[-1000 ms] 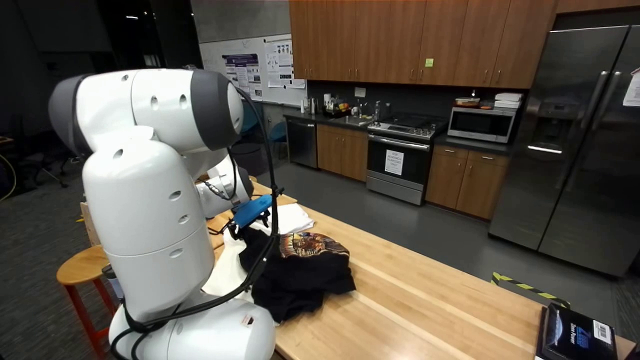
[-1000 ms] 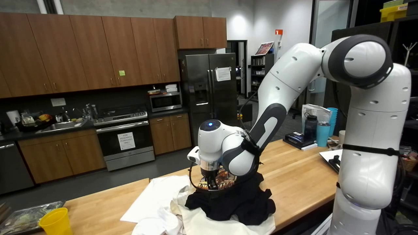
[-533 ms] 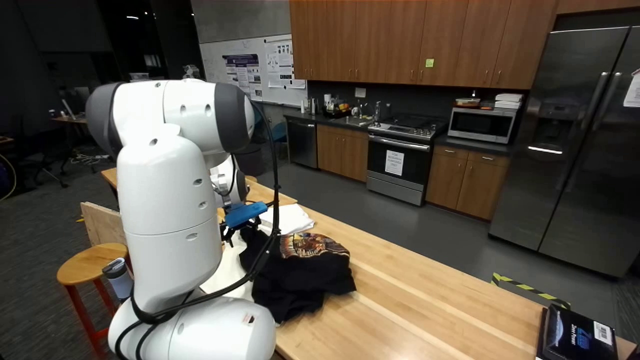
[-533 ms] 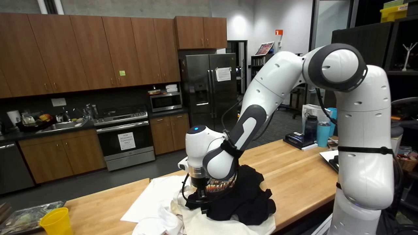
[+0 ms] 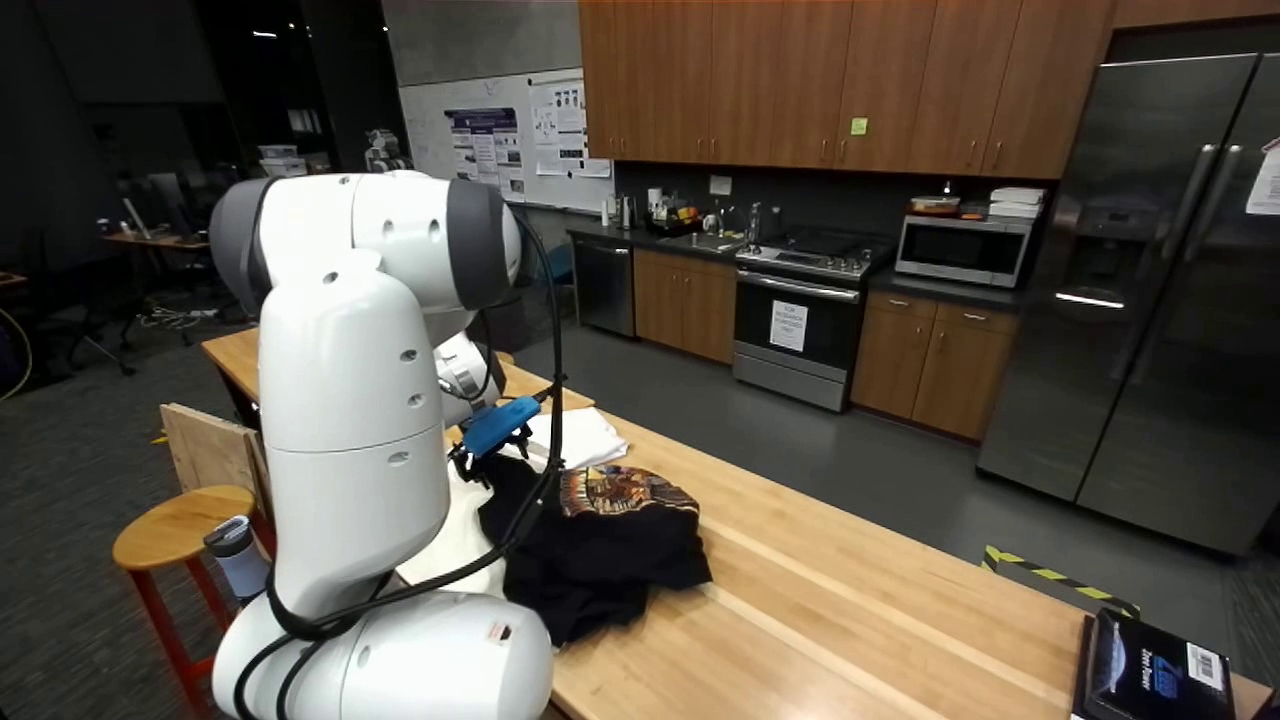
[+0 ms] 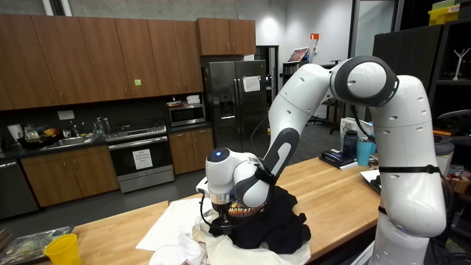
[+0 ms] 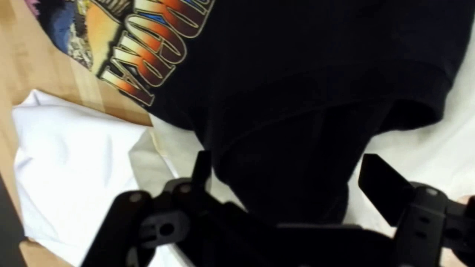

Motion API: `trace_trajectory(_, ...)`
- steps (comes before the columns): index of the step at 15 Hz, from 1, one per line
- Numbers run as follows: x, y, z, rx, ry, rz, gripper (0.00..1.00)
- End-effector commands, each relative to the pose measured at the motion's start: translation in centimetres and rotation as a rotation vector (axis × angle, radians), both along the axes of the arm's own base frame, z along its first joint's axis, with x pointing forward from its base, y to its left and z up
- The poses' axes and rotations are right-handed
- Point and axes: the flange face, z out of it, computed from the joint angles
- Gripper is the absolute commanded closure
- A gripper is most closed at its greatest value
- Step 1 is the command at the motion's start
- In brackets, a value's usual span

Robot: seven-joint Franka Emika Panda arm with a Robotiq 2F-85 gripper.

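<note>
A crumpled black shirt (image 7: 297, 92) with a colourful print lies on a cream cloth (image 6: 254, 254). In the wrist view my gripper (image 7: 287, 159) stands open, its fingers (image 7: 384, 189) wide apart. A narrow fold of the black shirt runs between them, with pale cloth showing beside it, so nothing is gripped. In an exterior view the gripper (image 6: 226, 226) points down at the near-left side of the shirt; whether it touches the fabric I cannot tell. A white cloth (image 7: 74, 159) lies to the left in the wrist view.
On the wooden table (image 6: 331, 206) a black box (image 6: 335, 158), a dark bottle (image 6: 350, 145) and a blue cup (image 6: 364, 151) stand at the far right. A yellow cup (image 6: 64, 250) and a clear-lidded tray (image 6: 33, 243) sit at the left. A stool (image 5: 180, 525) stands beside the table.
The arm has swung, carrying the open gripper from over the shirt's print towards its near-left side, and slightly down. The clothes have not visibly moved.
</note>
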Motion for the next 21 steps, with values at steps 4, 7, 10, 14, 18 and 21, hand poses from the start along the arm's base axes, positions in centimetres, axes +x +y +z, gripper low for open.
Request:
trace_trajectory(4, 0.2, -0.1, 0.5, 0.011, -0.057, -0.035, 0.39)
trace_trajectory(7, 0.2, -0.3, 0.5, 0.008, -0.051, -0.047, 0.64)
trace_trajectory(10, 0.4, -1.0, 1.1, -0.002, -0.054, -0.07, 0.86)
trace_trajectory(14, 0.2, -2.9, 2.9, 0.028, -0.028, -0.142, 1.0)
trace_trajectory(18, -0.1, -7.4, 8.1, 0.122, -0.078, -0.268, 0.98)
trace_trajectory(21, -0.5, -11.2, 12.7, 0.159, -0.165, -0.312, 0.98)
